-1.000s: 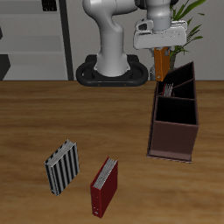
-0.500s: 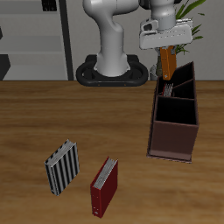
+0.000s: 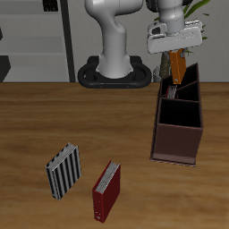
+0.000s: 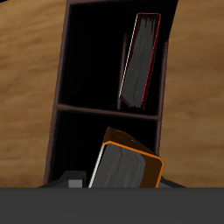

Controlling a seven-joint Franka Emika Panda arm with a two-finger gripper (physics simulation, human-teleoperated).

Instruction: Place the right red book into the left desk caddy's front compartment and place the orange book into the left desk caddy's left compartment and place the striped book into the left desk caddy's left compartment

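Note:
My gripper (image 3: 177,54) is shut on the orange book (image 3: 179,67), which hangs tilted just above the far end of the left desk caddy (image 3: 177,141). The wrist view shows the orange book (image 4: 127,166) over a dark compartment. In the neighbouring compartment, the right red book (image 4: 140,61) leans with its page edges showing. The striped book (image 3: 64,170) stands upright near the table's front edge, far from the gripper.
A brighter red book (image 3: 106,190) lies on the table beside the striped book. The robot's base (image 3: 112,72) stands at the back, and a potted plant (image 3: 192,13) is behind the caddy.
My gripper has carried the orange book sideways from beside the caddy's far end to above it. The book has tipped from upright to slanted.

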